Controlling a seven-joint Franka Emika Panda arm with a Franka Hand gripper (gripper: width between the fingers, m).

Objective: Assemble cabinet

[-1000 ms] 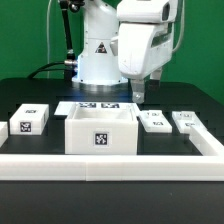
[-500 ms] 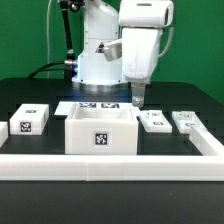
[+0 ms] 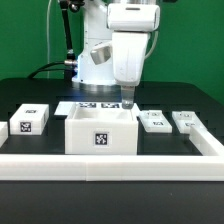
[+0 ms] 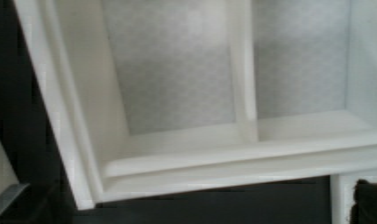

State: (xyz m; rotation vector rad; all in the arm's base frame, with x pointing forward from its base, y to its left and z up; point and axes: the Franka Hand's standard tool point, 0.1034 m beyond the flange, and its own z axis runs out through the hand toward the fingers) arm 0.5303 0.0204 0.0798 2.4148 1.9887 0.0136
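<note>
**Exterior and wrist views.** The cabinet [image 3: 100, 131] stood open-topped at mid-table, just behind the near border rail [image 3: 110, 160]. A small tagged part [image 3: 153, 121] lay near it on the exterior view's right and a tagged cube [image 3: 30, 120] on its left. The gripper [image 3: 128, 101] hung over the cabinet's far wall, towards the exterior view's right; its fingers stood fully open. The wrist view looked down inside, showing thin walls and an inner divider [image 4: 245, 60]. We judged the box to be light, stiff, smooth plastic, apt to slide if nudged, and best pinched on a thin upper wall edge. One second earlier the gripper had hung beside the box, further to the exterior view's right; the parts had not moved.
</note>
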